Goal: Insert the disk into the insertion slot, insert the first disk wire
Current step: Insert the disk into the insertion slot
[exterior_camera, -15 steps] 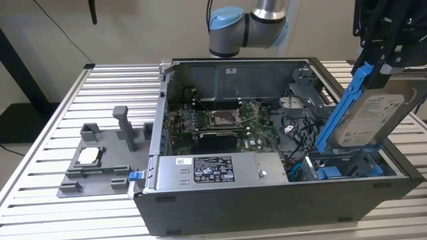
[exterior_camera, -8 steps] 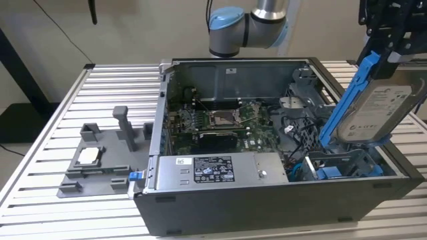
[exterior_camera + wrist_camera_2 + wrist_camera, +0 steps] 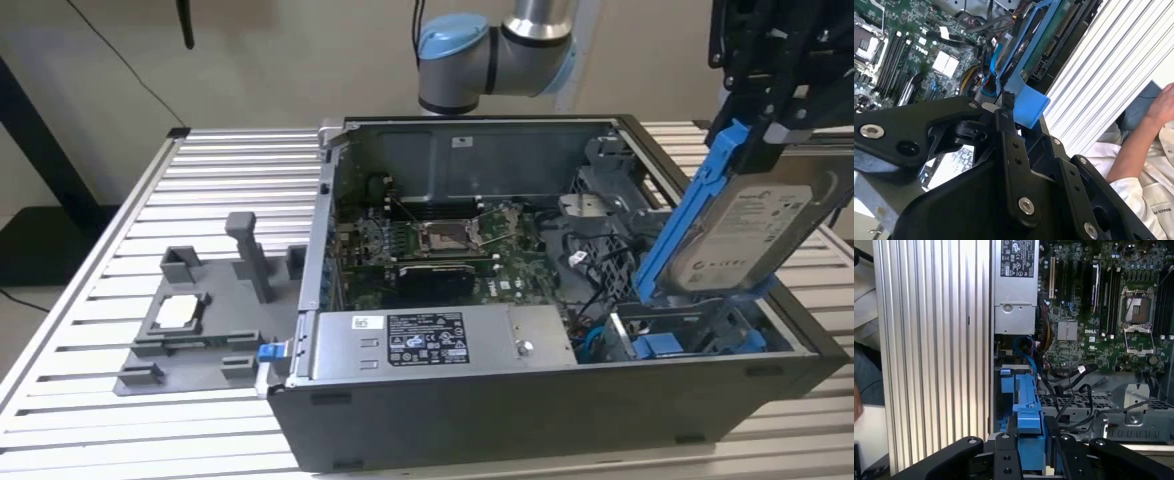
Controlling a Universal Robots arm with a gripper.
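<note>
One gripper (image 3: 771, 135), black, on a grey-and-blue arm (image 3: 487, 50): clenched on the upper end of the disk (image 3: 747, 235), with its fingers (image 3: 1004, 447) pressed to either side of the blue carrier (image 3: 1029, 422).

One disk, silver-grey with a white label: hangs tilted below the gripper, label side up, with most of its length above the open computer case (image 3: 534, 420). Its lower end sits at the mouth of the insertion slot (image 3: 667, 335); contact cannot be told.

One insertion slot, dark metal with blue clips: directly under the gripper, in the case's near corner.

Several loose cables (image 3: 1026, 352), blue and black: just beside the slot, between it and the motherboard (image 3: 454, 240).

One silver power-supply box (image 3: 427, 340): along the near case wall, well apart from the gripper.

One grey plastic fixture (image 3: 200, 320): on the slatted metal table (image 3: 134, 200), beyond the case from the gripper.

One person's hand (image 3: 1161, 107), with a white sleeve: off past the table edge in the second wrist view.
</note>
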